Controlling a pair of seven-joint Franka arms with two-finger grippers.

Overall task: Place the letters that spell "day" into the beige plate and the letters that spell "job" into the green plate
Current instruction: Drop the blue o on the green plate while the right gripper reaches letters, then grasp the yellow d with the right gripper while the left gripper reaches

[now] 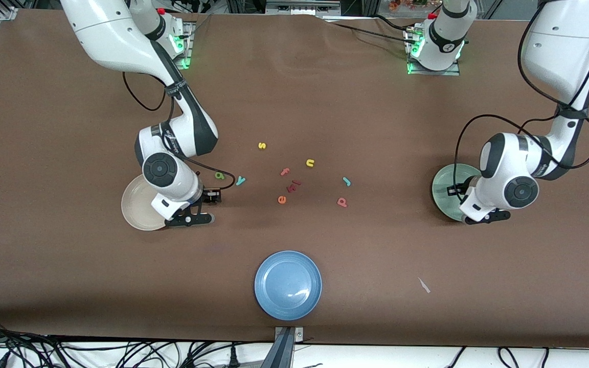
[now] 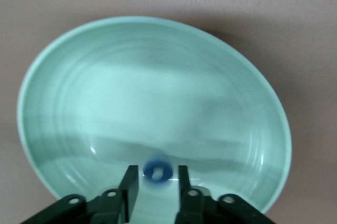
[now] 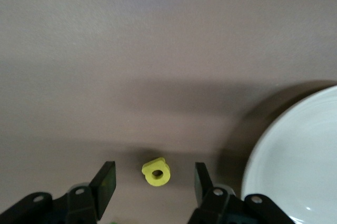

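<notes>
My right gripper hangs low over the brown table just beside the beige plate, on the side toward the loose letters; its fingers stand apart with the yellow d on the cloth between them, touching neither. My left gripper sits over the green plate at the left arm's end of the table, its jaws narrowly parted on either side of the blue o, which looks to lie in the plate near its middle; I cannot tell whether the pads touch it.

Outward from the beige plate, the green a and the teal y lie close together, close to my right wrist. Toward the middle, a pink f, another pink piece and an orange e cluster together, with a yellow n near them and a yellow s farther from the front camera. The teal j and the pinkish-red b lie between that cluster and the green plate, well apart from it. A blue plate sits nearest the front camera, and a small pale scrap lies on the table toward the left arm's end
</notes>
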